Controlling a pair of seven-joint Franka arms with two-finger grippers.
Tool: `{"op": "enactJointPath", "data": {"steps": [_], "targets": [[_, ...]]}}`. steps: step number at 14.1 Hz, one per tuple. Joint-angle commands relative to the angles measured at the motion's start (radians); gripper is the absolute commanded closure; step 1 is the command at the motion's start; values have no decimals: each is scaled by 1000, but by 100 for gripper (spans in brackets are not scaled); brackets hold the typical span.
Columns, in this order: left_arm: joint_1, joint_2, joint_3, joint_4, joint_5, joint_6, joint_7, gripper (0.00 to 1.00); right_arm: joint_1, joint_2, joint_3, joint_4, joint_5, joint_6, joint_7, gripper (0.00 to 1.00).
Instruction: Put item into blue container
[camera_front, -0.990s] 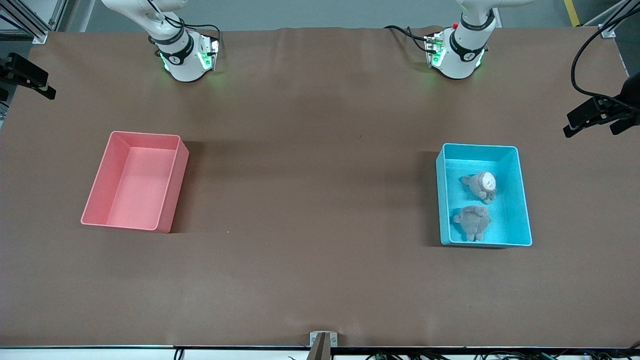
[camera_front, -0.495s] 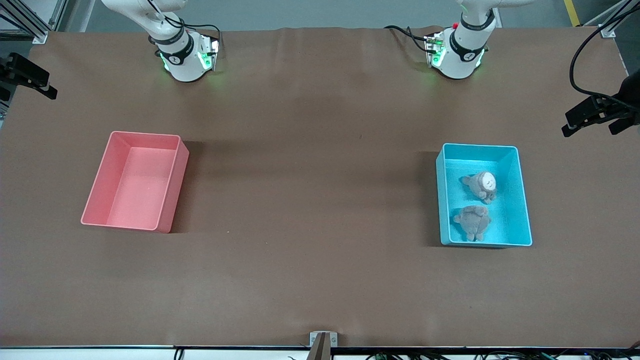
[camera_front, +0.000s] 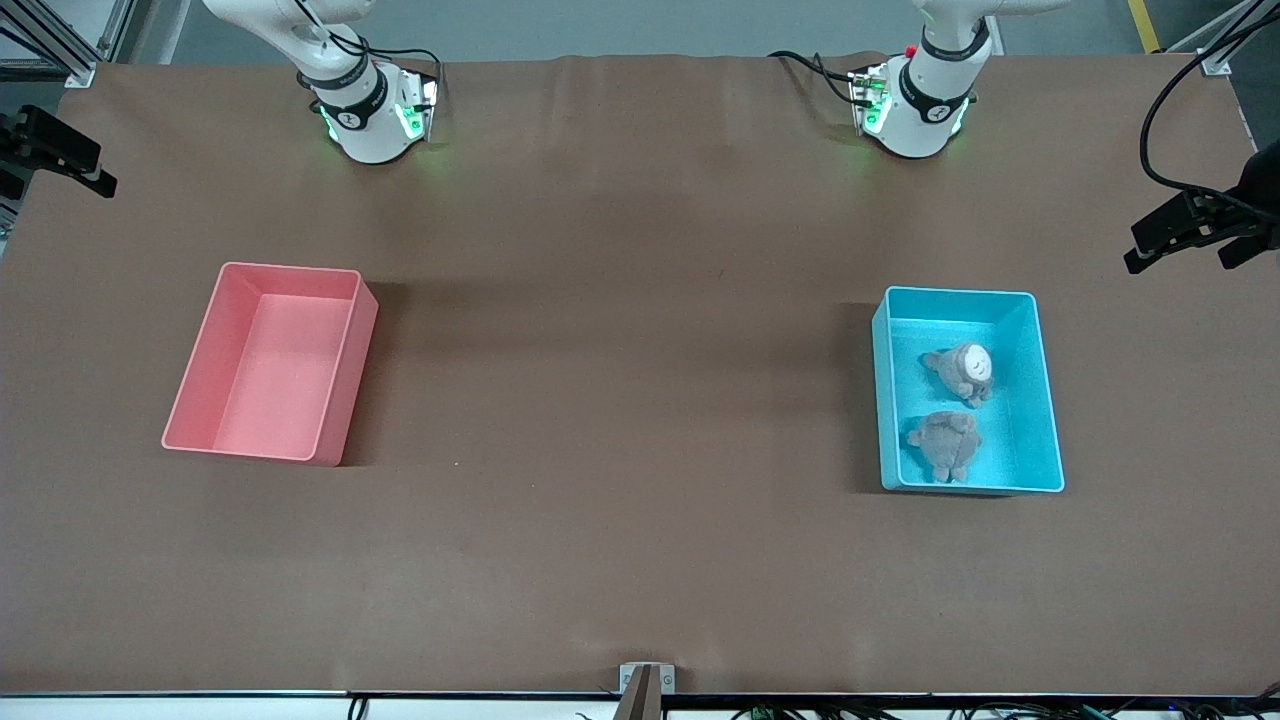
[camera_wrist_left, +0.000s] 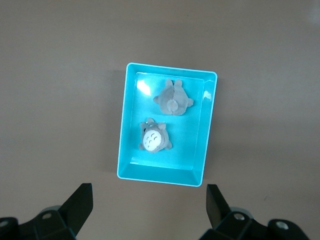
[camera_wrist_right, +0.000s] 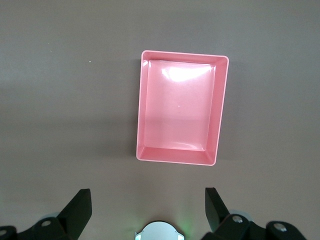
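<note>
The blue container (camera_front: 1045, 400) (camera_wrist_left: 125, 125) sits toward the left arm's end of the table. Two grey plush toys lie in it: one face up with a white belly (camera_front: 968, 372) (camera_wrist_left: 154, 139), one face down (camera_front: 945, 443) (camera_wrist_left: 173, 97) nearer the front camera. My left gripper (camera_wrist_left: 150, 200) hangs high over bare table, between the container and its own base, open and empty. My right gripper (camera_wrist_right: 148, 202) hangs equally high by the pink bin, also open and empty.
The pink bin (camera_front: 200, 350) (camera_wrist_right: 145, 100) of the same shape stands with nothing in it toward the right arm's end. The right arm's base (camera_front: 365, 110) (camera_wrist_right: 157, 232) and the left arm's base (camera_front: 915, 100) stand along the table's edge. Brown tabletop lies between the bins.
Both grippers drift only slightly. The bins and the two plush toys have not moved.
</note>
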Motion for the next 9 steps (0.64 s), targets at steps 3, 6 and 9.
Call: {"op": "enactJointPath", "data": {"steps": [3,6,9], "targets": [[-6,-5,14,11,-4,-22,79,0,3,-6,-4,-8,1,-1,5,0],[-6,-5,14,13,-5,-22,60,0,3,-6,-6,-8,1,-1,2,0],[-7,-5,12,13,-4,-22,57,0,4,-6,-4,-8,-10,4,2,0]]}}
